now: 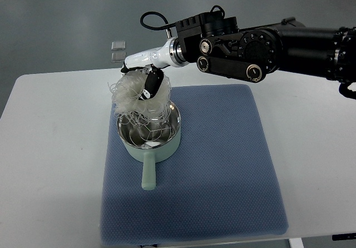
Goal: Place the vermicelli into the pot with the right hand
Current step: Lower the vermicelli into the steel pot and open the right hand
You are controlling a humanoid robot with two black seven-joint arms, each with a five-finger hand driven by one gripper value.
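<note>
bench (50, 148): white top, fills most of the frame; grey floor along the upper edge.
text/labels: none readable on anything in view.
small squares (118, 50): two grey-silver square items, upper left of centre, just past the bench's far edge; can't tell what they are.
mat (222, 170): blue textured cloth, roughly square, centre of frame, lying flat on the bench.
pot (149, 139): pale mint-green outside, shiny metal inside, sits on the mat's upper left corner area. Handle long axis runs straight toward the lower edge of the frame, tip pointing down-frame. Mouth faces up.
vermicelli (133, 92): white tangled bundle, loop/nest shaped, held up in the air over the pot's upper left rim. Bulk sits up and left of the pot centre; loose strands hang down, some trailing into the pot mouth, some over the left rim. No clear long axis, the clump is roughly round; the dangling strands run vertically in the frame.
right robot hand (149, 80): white and black, above the pot, fingers curled into the vermicelli clump and pinching it; dark fingertips partly buried in the strands.
right arm (278, 50): black, bulky joints with silver caps, enters from the right edge in the upper part of the frame, runs near-horizontal to the left; black cable looped above the wrist.
left arm: none in frame.
</note>
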